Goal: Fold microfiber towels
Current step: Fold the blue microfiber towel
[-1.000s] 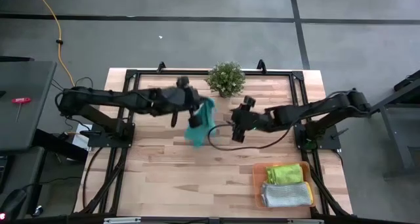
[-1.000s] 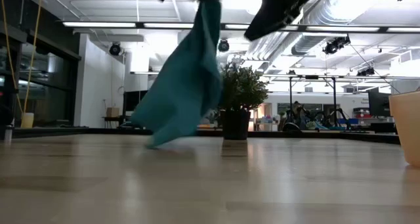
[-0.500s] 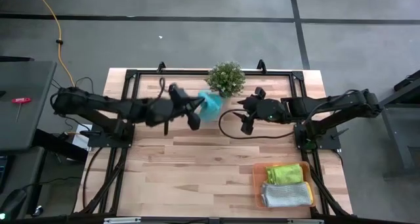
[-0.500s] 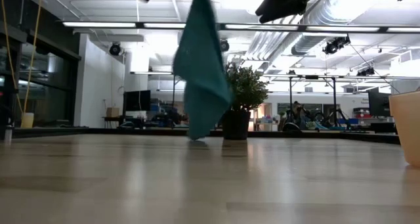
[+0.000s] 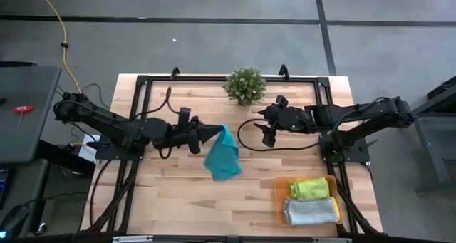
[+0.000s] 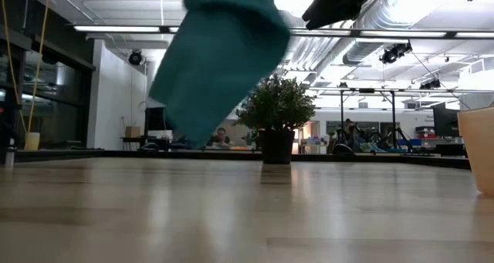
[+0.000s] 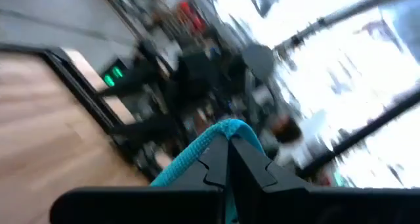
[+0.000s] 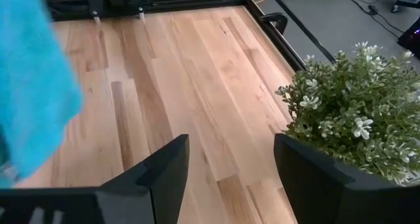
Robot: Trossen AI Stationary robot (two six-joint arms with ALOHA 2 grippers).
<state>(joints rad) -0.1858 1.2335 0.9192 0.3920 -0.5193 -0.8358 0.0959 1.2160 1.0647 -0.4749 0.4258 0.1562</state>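
A teal microfiber towel [image 5: 223, 157] hangs in the air over the middle of the table, with my left gripper [image 5: 206, 134] shut on its upper end. The low view shows the towel [image 6: 220, 55] swung out, clear of the tabletop. My right gripper [image 5: 268, 131] stands open above the table to the right of the towel, near the potted plant [image 5: 246, 85]. In its wrist view its fingers [image 8: 230, 165] hold nothing. A lime green towel [image 5: 308, 188] and a grey towel [image 5: 311, 211] lie folded in the orange tray [image 5: 278, 193]. My left gripper pinches the teal towel's upper edge [image 7: 197, 155] between its two shut fingers. A bunched bit of cloth [image 7: 228, 125] arches over the fingertips. The fingers lie level and point toward the table's right. The towel hangs below and beyond them, lifted clear and slack.
The potted plant [image 6: 275, 112] stands at the middle of the far edge, close to my right gripper. The orange tray [image 6: 478, 151] sits at the near right corner. A black frame [image 5: 142, 83] runs along the far and side edges of the wooden tabletop.
My left gripper has drawn back toward the table's left and near side and rolled. The teal towel swung first toward the plant, then out to the near side, off the table throughout. My right gripper rose and moved toward the far right, then kept still, open.
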